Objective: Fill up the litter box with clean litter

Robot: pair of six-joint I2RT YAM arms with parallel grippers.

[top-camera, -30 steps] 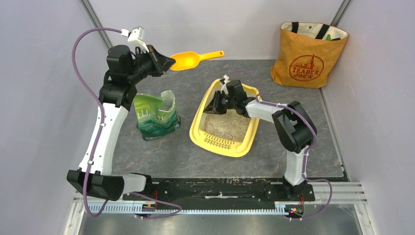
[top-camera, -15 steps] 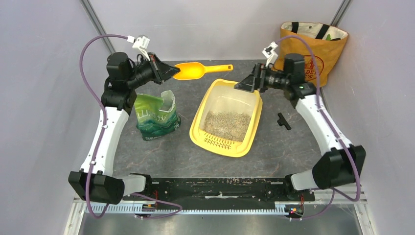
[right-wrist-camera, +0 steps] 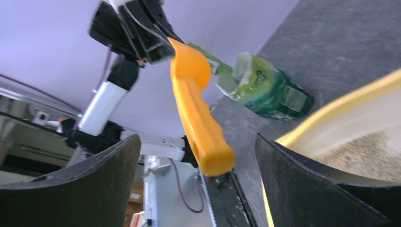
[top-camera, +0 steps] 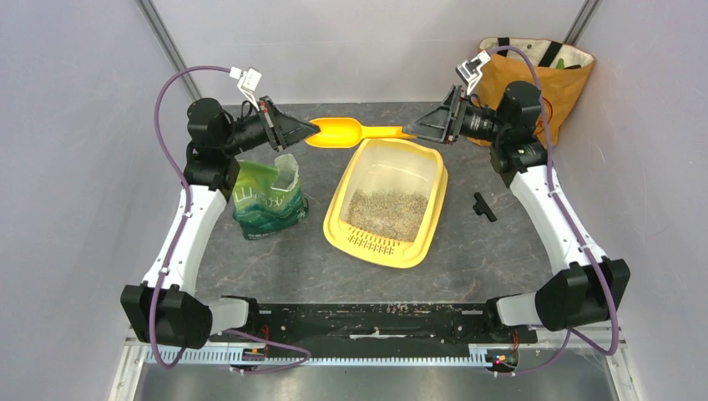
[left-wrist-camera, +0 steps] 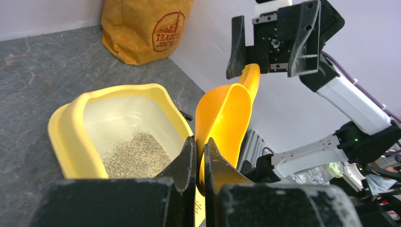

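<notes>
Left fingers together, right fingers apart.

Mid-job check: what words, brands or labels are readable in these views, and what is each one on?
"TRADER JOE'S": round dark-red logo on the tote bag.
White print on the green litter bag: too blurred to read.
No text seen on the scoop or the litter box.
</notes>
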